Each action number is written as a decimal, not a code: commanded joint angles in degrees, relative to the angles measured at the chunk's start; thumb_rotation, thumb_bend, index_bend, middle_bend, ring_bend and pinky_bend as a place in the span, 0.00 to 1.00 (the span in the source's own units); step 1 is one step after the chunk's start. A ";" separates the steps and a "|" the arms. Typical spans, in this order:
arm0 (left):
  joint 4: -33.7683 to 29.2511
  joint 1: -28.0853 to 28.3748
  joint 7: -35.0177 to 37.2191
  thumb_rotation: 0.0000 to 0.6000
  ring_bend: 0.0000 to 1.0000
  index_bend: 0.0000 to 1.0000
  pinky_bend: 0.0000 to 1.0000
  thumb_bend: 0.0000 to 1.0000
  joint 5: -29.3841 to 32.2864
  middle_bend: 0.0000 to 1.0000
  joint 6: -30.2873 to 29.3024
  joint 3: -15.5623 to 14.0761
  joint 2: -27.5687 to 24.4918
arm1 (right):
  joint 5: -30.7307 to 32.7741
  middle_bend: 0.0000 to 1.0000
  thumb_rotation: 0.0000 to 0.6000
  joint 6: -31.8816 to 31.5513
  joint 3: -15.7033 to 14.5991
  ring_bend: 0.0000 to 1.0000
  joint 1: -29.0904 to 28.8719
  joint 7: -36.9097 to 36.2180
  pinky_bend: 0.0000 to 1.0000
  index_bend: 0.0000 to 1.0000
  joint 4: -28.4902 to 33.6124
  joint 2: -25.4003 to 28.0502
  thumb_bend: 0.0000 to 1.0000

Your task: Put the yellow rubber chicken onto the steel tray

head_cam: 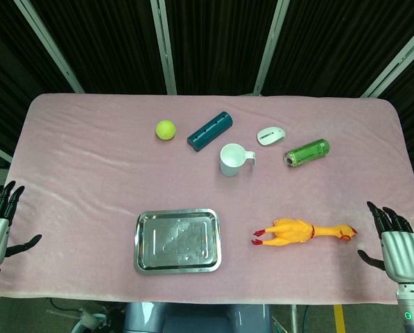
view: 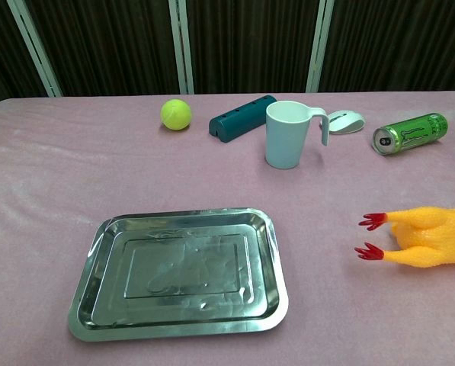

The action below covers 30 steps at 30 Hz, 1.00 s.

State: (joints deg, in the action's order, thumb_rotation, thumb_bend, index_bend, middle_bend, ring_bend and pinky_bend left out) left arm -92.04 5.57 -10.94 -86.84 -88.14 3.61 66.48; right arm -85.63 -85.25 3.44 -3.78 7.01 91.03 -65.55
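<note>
Chicken [head_cam: 304, 232] right of tray [head_cam: 178, 262], well apart.

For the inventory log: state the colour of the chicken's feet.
Red. The feet of the yellow rubber chicken show best in the chest view.

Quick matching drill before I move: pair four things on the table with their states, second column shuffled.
1. chicken
2. cup
3. can
4. tray

a. upright, handle toward the mouse
b. empty, near the front edge
c. on its side, green
d. lying flat, red feet toward the tray

Pairs: 1-d, 2-a, 3-c, 4-b
</note>
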 commanded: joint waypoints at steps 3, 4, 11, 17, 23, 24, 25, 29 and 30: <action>-0.08 0.09 -0.21 1.00 0.00 0.00 0.00 0.00 0.22 0.00 0.30 0.00 0.05 | 0.13 0.22 1.00 0.39 -0.07 0.15 -0.12 0.04 0.22 0.07 0.02 -0.04 0.12; -0.13 0.09 -0.28 1.00 0.00 0.00 0.00 0.00 0.38 0.00 0.45 -0.03 0.02 | 0.16 0.22 1.00 0.54 -0.11 0.15 -0.15 0.03 0.22 0.07 0.02 -0.02 0.12; -0.95 -0.17 -0.64 1.00 0.00 0.00 0.00 0.00 -0.05 0.00 0.28 -0.46 -0.48 | -0.68 0.22 1.00 1.28 -0.49 0.15 -0.61 -0.66 0.22 0.07 0.13 0.30 0.12; -1.88 -0.21 -1.10 1.00 0.00 0.00 0.00 0.00 -0.22 0.00 0.27 -0.56 -1.17 | -1.38 0.22 1.00 1.52 -0.64 0.15 -0.94 -0.83 0.22 0.07 0.40 0.86 0.12; -2.23 -0.16 -1.20 1.00 0.00 0.00 0.00 0.00 -0.49 0.00 0.44 -0.74 -1.39 | -1.59 0.22 1.00 1.91 -0.80 0.15 -1.16 -1.05 0.22 0.07 0.70 1.05 0.12; -2.28 -0.11 -1.26 1.00 0.00 0.00 0.00 0.00 -0.59 0.00 0.51 -0.78 -1.43 | -1.68 0.22 1.00 2.14 -0.82 0.15 -1.31 -1.10 0.22 0.07 0.72 1.07 0.12; -2.35 -0.07 -1.32 1.00 0.00 0.00 0.00 0.00 -0.66 0.00 0.60 -0.83 -1.47 | -1.76 0.22 1.00 2.43 -0.84 0.15 -1.51 -1.11 0.22 0.07 0.72 1.09 0.12; -2.64 0.16 -1.39 1.00 0.00 0.00 0.00 0.00 -1.00 0.00 0.78 -0.85 -1.60 | -2.34 0.22 1.00 4.58 -0.91 0.15 -2.97 -1.10 0.22 0.08 0.76 1.12 0.12; -2.69 0.22 -1.39 1.00 0.00 0.00 0.00 0.00 -1.01 0.00 0.86 -0.83 -1.64 | -2.42 0.22 1.00 5.43 -0.86 0.15 -3.55 -1.24 0.22 0.09 0.69 1.06 0.12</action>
State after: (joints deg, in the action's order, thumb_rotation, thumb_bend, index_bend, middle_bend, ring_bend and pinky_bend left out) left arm -94.71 5.76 -12.33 -87.84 -87.31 2.76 64.87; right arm -87.79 -80.99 2.56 -6.44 5.91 91.76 -64.45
